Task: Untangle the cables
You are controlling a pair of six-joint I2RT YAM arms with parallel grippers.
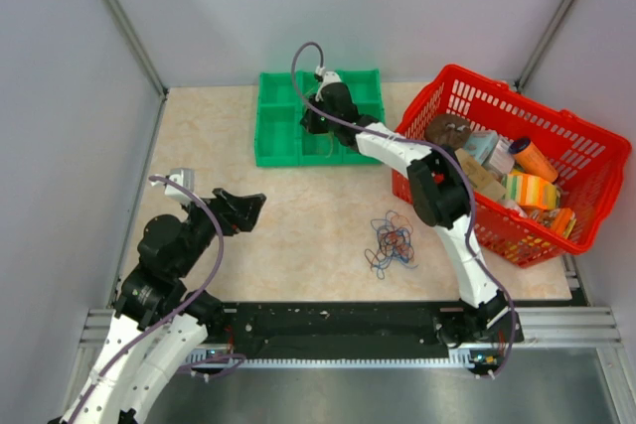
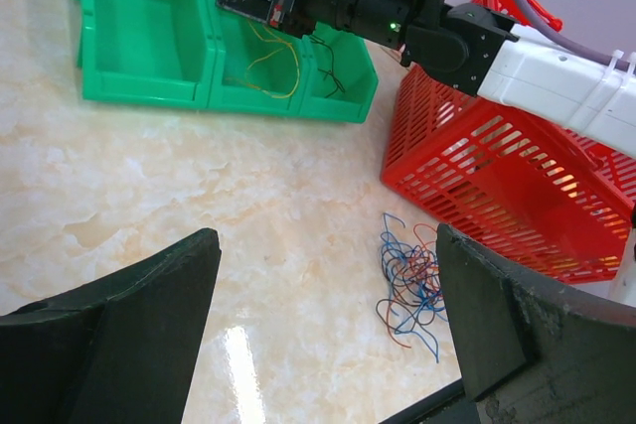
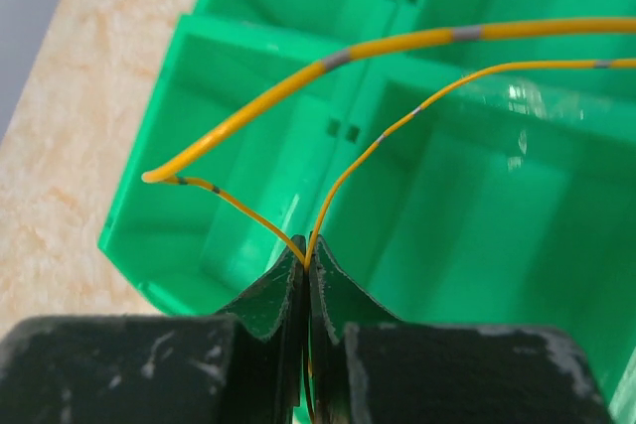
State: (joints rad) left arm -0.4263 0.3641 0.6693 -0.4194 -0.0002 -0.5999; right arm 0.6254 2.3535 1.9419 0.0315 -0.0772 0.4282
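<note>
Cables (image 1: 393, 243): thin blue-orange-red tangle; yellow strand (image 3: 397, 44) pinched in right jaws.

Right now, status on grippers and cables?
Right gripper shut on yellow wire over green bin. Left gripper open, empty. Tangle on table, nothing on it.

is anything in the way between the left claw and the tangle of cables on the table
Nothing visible. Only bare table lies between the open left claw and the tangle of cables; the red basket stands just beyond the tangle, not in the path.
</note>
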